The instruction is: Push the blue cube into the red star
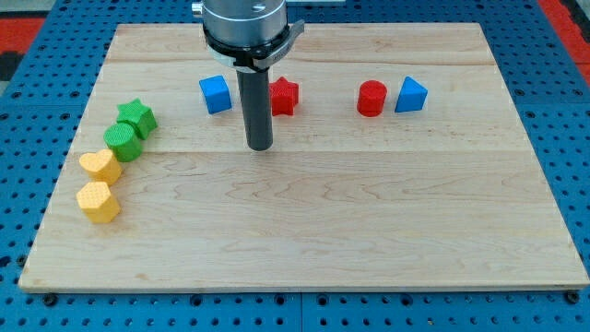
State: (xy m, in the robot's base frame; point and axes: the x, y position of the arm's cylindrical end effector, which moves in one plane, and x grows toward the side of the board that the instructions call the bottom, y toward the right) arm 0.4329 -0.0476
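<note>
The blue cube (215, 94) sits on the wooden board near the view's top, left of centre. The red star (283, 96) lies to its right, partly hidden behind my rod. The two are apart, with my rod between them in the image. My tip (260, 147) rests on the board below and between them, slightly nearer the star, touching neither block.
A red cylinder (371, 99) and a blue triangular block (410, 95) stand at the top right. At the left edge are a green star (137, 116), a green cylinder (123, 141), a yellow heart-like block (100, 166) and a yellow hexagonal block (98, 201). The wooden board (369, 231) lies on a blue pegboard.
</note>
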